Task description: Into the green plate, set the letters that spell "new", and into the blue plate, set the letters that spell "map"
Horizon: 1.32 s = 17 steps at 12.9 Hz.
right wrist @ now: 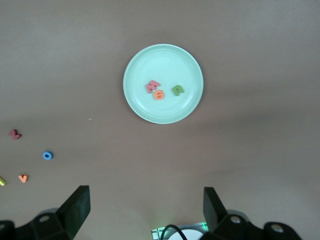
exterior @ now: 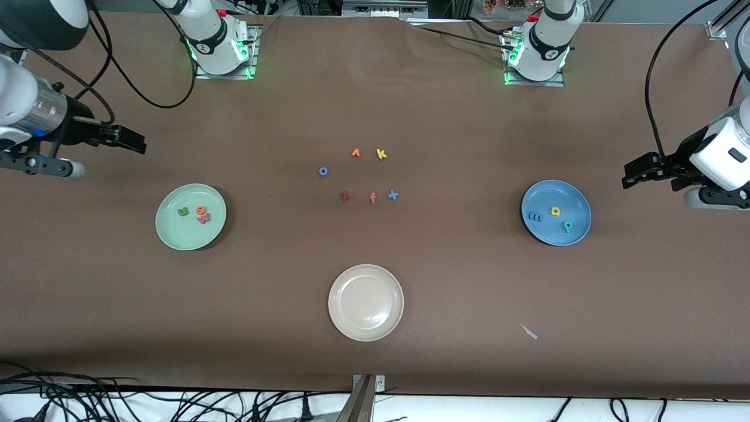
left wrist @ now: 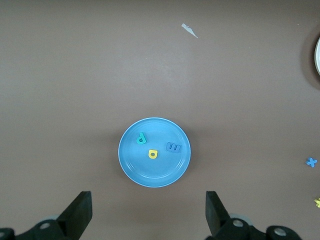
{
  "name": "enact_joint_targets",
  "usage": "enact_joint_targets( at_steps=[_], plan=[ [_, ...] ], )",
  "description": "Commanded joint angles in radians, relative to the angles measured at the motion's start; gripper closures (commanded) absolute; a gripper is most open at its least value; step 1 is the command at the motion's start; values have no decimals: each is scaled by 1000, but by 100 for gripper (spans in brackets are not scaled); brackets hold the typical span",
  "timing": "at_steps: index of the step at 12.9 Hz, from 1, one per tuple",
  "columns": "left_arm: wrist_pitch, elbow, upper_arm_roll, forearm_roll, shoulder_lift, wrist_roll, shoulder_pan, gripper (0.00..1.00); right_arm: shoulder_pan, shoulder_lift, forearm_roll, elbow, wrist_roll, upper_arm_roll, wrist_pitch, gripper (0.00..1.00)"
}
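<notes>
The green plate lies toward the right arm's end of the table and holds the green n, orange e and pinkish-red w. The blue plate lies toward the left arm's end and holds the blue m, yellow a and teal p. My right gripper hangs open and empty over bare table beside the green plate. Beside the blue plate, my left gripper is also raised, open and empty.
A cream-white plate sits nearest the front camera, mid-table. Loose letters lie in the middle: blue o, an orange letter, yellow k, dark red z, salmon f, blue x. A white scrap lies near the cream plate.
</notes>
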Motion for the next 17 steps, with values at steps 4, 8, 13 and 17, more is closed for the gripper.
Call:
enact_joint_targets(
  at_steps=[4, 8, 13, 17],
  plan=[
    [-7, -10, 5, -18, -8, 33, 5, 0, -4, -16, 6, 1, -18, -24, 18, 0],
    [-8, -12, 5, -18, -8, 66, 14, 0, 5, -8, 10, 9, -64, -27, 70, 0],
    [-8, -19, 5, -18, -8, 65, 13, 0, 13, 1, 3, 9, -61, -25, 110, 0],
    [-10, -27, 3, -16, -9, 65, 14, 0, 13, 1, 0, 9, -62, -24, 112, 0]
  ],
)
